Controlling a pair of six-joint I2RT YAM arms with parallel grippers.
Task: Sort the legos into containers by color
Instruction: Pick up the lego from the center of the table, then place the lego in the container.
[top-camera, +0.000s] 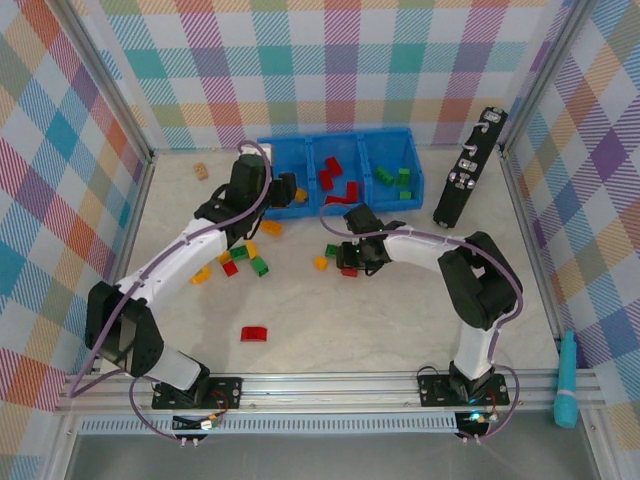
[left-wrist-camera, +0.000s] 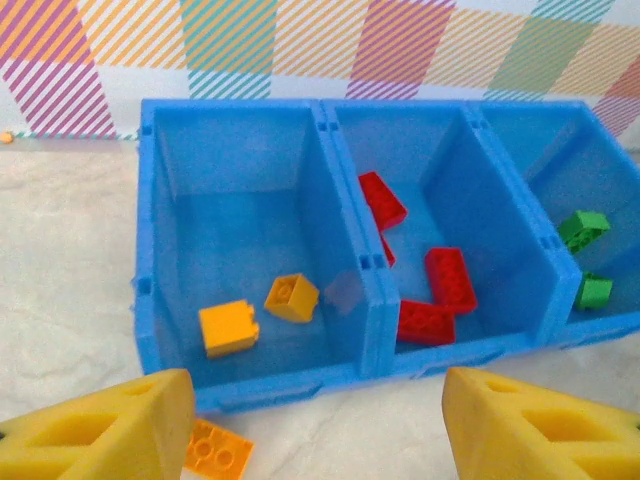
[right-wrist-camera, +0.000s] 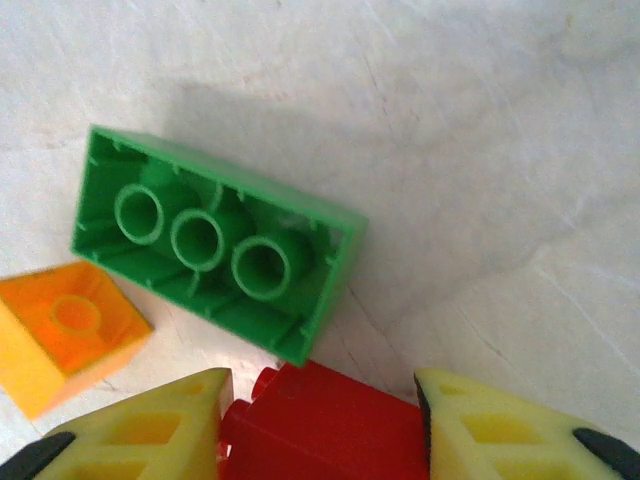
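My left end effector (left-wrist-camera: 320, 425) hangs released and empty just short of the blue bin (left-wrist-camera: 372, 300). Ahead of it, two orange legos (left-wrist-camera: 228, 328) lie in the left compartment and red legos (left-wrist-camera: 450, 278) in the middle one. My right end effector (right-wrist-camera: 320, 410), down at the desk (right-wrist-camera: 480, 150), is clenched on a red lego (right-wrist-camera: 320, 440), with a green lego (right-wrist-camera: 215, 245) just beyond its fingertips

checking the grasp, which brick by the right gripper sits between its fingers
The red brick: it sits between the fingers of the right gripper. The upside-down green brick and the orange brick lie beyond the fingertips, outside the grip.
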